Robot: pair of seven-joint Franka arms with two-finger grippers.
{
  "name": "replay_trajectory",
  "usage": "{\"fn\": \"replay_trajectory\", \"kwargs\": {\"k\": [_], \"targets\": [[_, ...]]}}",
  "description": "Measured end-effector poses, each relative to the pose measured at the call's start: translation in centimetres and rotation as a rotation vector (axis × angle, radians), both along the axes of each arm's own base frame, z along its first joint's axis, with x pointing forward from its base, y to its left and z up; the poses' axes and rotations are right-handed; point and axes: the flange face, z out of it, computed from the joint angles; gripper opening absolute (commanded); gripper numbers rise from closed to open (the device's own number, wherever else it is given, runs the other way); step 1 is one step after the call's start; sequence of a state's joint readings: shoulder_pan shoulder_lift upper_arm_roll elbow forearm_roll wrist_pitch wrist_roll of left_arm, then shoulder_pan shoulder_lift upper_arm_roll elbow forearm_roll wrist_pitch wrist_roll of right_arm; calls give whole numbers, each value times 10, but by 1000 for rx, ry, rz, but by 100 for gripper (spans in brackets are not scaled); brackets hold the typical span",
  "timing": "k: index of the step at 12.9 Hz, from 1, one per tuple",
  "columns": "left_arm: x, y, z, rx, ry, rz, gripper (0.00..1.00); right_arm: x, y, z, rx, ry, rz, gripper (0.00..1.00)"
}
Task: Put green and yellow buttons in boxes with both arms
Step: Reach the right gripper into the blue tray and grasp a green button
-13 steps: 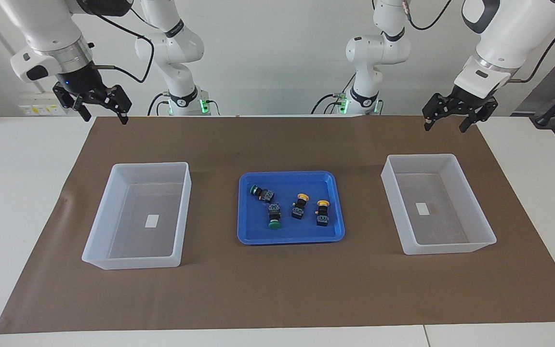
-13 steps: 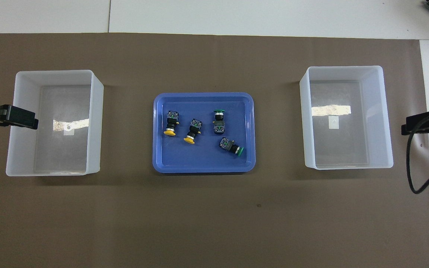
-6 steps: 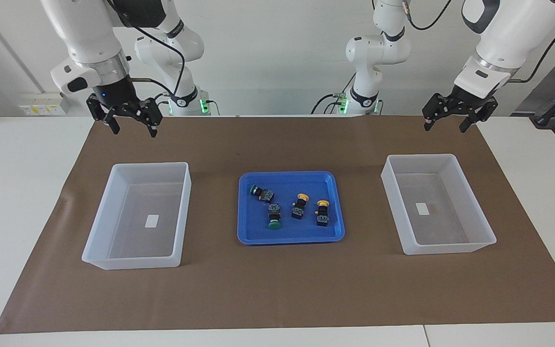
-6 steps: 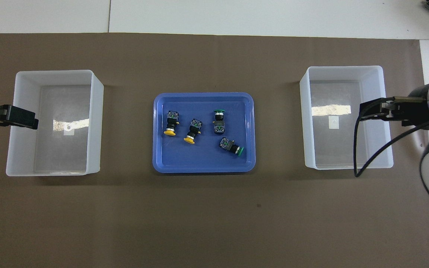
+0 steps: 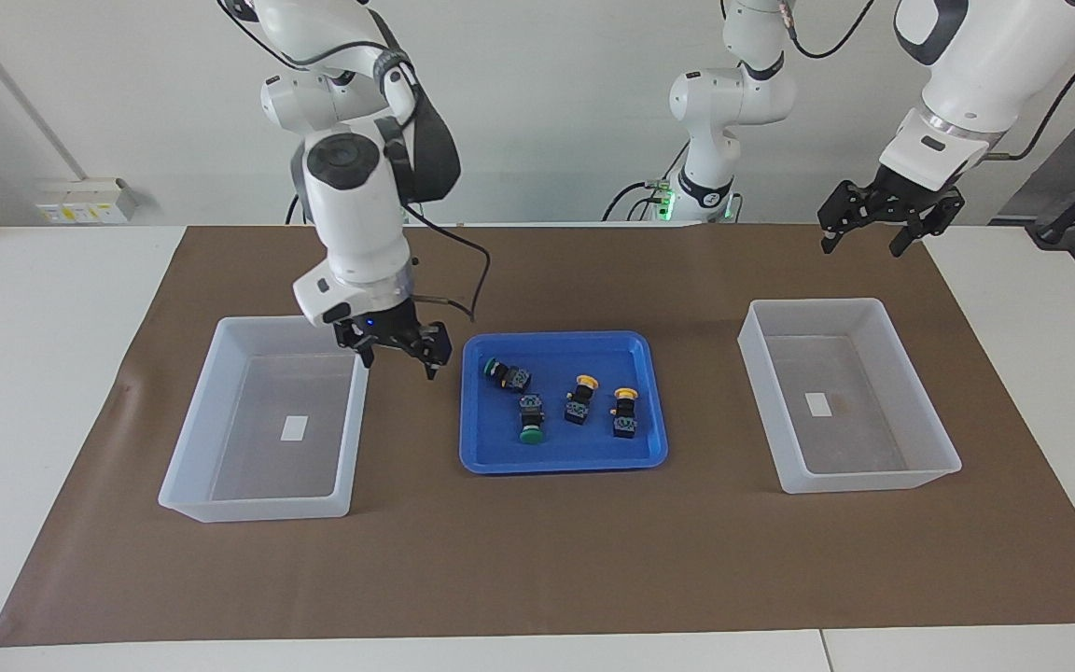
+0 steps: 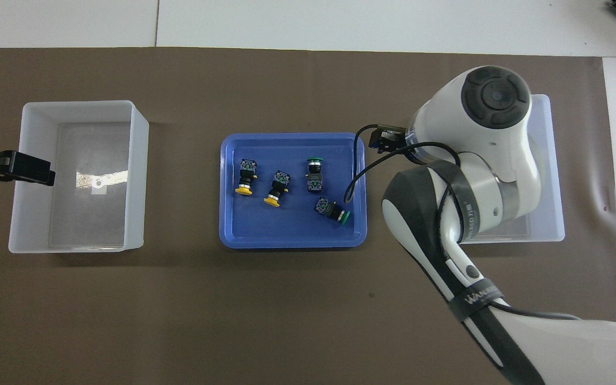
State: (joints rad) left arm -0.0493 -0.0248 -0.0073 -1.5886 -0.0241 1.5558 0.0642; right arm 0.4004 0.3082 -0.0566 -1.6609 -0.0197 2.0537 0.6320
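Observation:
Two green buttons (image 5: 507,375) (image 5: 530,417) and two yellow buttons (image 5: 580,398) (image 5: 624,413) lie on their sides in the blue tray (image 5: 561,462). They also show in the overhead view: green (image 6: 314,174) (image 6: 332,209), yellow (image 6: 245,176) (image 6: 277,188). One translucent box (image 5: 258,509) stands toward the right arm's end, the other box (image 5: 859,481) toward the left arm's end. My right gripper (image 5: 397,364) is open and empty, well above the mat between its box and the tray. My left gripper (image 5: 873,245) is open and empty, and waits high up at its own end.
A brown mat (image 5: 537,560) covers the table's middle. The tray's rim (image 6: 292,241) stands a little above it. In the overhead view the right arm hides much of its box (image 6: 554,203). The left gripper (image 6: 35,170) shows at that view's edge by the other box (image 6: 137,176).
My right arm has swung from its end of the table toward the middle and come down, to between its box and the tray. The left arm and the buttons have not moved.

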Motion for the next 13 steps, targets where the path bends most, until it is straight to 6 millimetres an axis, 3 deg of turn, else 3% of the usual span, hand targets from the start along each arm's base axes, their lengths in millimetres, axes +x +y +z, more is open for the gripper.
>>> {"fn": "replay_trajectory", "kwargs": {"k": [7, 13], "targets": [[0, 0, 0, 0, 0, 0, 100, 0, 123, -106, 50, -71, -45, 100], [0, 0, 0, 0, 0, 0, 100, 10, 131, -114, 75, -131, 10, 100]]}}
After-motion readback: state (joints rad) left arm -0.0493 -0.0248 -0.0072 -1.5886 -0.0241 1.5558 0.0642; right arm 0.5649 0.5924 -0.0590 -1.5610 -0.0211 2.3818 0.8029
